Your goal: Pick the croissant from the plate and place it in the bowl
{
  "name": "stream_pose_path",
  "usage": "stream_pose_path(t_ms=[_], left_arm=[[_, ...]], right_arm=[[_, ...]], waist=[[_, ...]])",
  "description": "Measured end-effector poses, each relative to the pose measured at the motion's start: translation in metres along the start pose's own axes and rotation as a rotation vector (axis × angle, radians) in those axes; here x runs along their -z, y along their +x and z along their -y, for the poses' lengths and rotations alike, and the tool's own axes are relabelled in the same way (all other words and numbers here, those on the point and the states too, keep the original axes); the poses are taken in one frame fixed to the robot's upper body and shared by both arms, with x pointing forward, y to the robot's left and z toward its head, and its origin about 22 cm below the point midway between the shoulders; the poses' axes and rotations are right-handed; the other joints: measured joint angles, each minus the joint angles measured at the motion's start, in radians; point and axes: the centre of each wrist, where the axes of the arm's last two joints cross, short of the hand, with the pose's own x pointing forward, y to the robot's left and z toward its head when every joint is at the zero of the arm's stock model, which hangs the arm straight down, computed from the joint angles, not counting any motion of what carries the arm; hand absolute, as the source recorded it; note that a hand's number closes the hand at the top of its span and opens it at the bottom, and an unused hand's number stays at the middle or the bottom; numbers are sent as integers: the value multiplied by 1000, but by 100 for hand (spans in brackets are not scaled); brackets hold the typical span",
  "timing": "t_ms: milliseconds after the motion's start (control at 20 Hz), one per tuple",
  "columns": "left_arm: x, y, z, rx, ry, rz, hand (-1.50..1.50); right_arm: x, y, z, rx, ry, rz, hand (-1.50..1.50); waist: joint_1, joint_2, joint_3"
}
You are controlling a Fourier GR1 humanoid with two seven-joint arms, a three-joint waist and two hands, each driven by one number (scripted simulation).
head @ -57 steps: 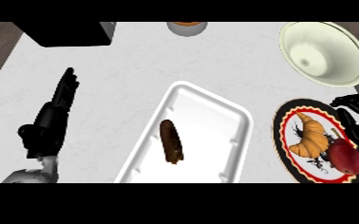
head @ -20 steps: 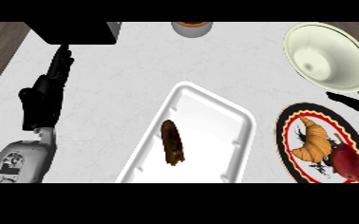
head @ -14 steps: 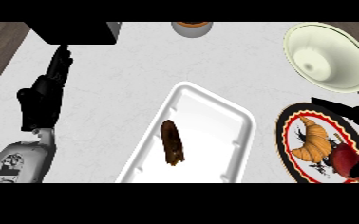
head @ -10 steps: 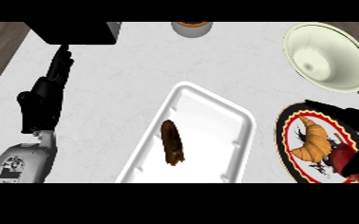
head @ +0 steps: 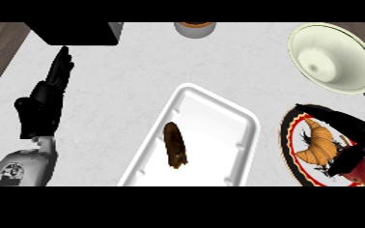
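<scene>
The golden-brown croissant [head: 322, 144] lies on a round plate [head: 288, 136] with a red, black and white pattern at the right edge. Beyond it stands the empty cream bowl [head: 329, 58] at the upper right. My right hand [head: 341, 120] comes in from the right edge. One straight black finger lies across the plate's far rim just above the croissant, and the black thumb shows just below it, over a red apple on the plate. The hand is open and most of it is out of view. My left hand [head: 44, 101] rests open at the far left, fingers pointing up.
A white rectangular tray [head: 214, 107] sits in the middle with a dark brown pastry stick [head: 173, 145] in it. A black box [head: 71, 33] stands at the upper left, and a cup [head: 194, 28] with an orange top at the back edge.
My right hand's finger has slid leftward from beside the bowl onto the plate's far rim. The left hand shifted up and left since the oldest frame, then stayed still.
</scene>
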Motion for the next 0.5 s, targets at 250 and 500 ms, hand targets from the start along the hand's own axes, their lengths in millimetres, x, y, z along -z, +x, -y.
stream_pose_path(t_ms=[250,500], left_arm=[[2,-1,-3,-1,0,-5,0],[2,2,-1,-4,0,-5,0]], right_arm=[[9,-9,-10,-45,14,16,150],[19,-10,-5,-116,-26,55,150]], waist=[[2,-2,-4],[1,-5,-10]])
